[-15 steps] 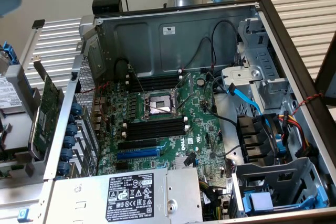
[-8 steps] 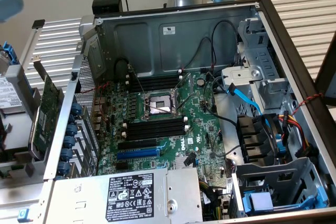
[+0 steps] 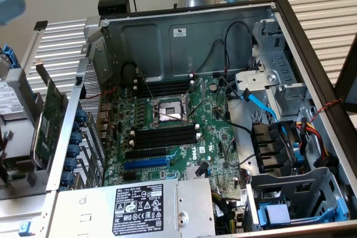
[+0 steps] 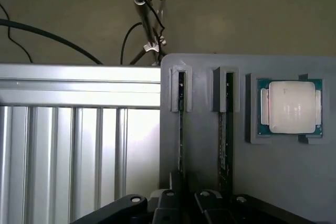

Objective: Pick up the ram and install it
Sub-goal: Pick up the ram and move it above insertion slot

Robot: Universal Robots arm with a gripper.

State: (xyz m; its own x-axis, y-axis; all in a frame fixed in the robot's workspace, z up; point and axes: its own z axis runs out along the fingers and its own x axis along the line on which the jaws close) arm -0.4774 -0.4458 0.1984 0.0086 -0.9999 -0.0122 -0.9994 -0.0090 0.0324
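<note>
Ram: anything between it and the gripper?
Nothing visible. The ram stands on edge in the gray holder, running straight to the gripper; the second stick, nearer the CPU, sits apart in its own slot.

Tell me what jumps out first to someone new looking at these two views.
The open computer case fills the exterior view, its green motherboard bare around the empty CPU socket. In the wrist view, a grey holder tray carries two ram sticks on edge beside a silver-lidded processor.
</note>
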